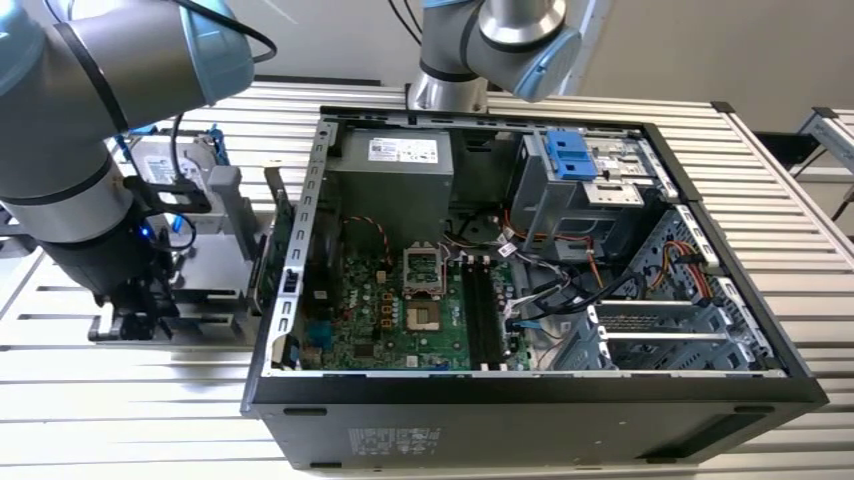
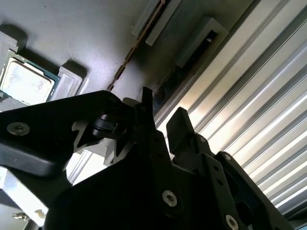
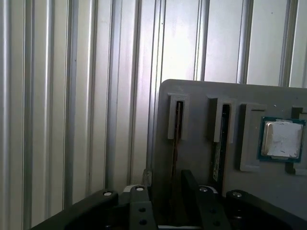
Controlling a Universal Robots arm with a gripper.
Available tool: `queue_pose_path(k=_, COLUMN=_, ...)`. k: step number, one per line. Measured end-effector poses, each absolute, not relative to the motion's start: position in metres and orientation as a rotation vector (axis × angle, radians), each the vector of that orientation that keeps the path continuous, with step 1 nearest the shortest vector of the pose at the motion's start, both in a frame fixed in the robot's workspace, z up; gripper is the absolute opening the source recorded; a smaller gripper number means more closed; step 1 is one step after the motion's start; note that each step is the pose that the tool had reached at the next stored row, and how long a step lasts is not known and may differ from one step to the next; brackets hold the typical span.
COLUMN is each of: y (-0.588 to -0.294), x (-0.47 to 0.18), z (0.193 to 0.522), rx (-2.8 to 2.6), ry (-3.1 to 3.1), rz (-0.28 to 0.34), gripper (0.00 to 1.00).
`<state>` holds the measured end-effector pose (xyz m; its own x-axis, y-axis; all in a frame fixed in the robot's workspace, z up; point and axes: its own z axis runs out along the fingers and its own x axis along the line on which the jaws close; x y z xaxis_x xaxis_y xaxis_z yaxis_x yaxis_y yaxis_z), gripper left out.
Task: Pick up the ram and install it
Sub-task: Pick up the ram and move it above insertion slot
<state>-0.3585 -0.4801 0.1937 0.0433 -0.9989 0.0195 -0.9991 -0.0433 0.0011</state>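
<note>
The ram (image 3: pixel 177 136) is a thin dark stick standing on edge in a slot of a grey holder plate (image 3: pixel 268 98). In the second wrist view the ram (image 2: pixel 165 85) runs down between my black fingers. My gripper (image 3: pixel 166 191) is open and low over the plate, one finger on each side of the stick, with a gap still showing. A second stick (image 3: pixel 219 143) stands in the neighbouring slot, closer to the square silver processor chip (image 3: pixel 282 139). In the exterior view my gripper (image 1: pixel 134 318) hangs at the exterior view's left of the open computer case (image 1: pixel 287 330).
The case lies open with its green motherboard (image 1: pixel 387 320) and long black memory slots (image 1: pixel 481 310) facing up. A silver hard drive in a blue bracket (image 1: pixel 171 160) stands behind the holder plate. A second arm's base (image 1: pixel 461 60) rises behind the case. The ribbed metal table (image 3: pixel 57 96) surrounds everything.
</note>
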Motion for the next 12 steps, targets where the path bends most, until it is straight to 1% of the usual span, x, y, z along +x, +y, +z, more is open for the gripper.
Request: queue_pose_path(k=12, y=-0.48, x=-0.3584, z=0.1936, rx=2.259, ry=-2.163, rz=0.021, gripper=1.0)
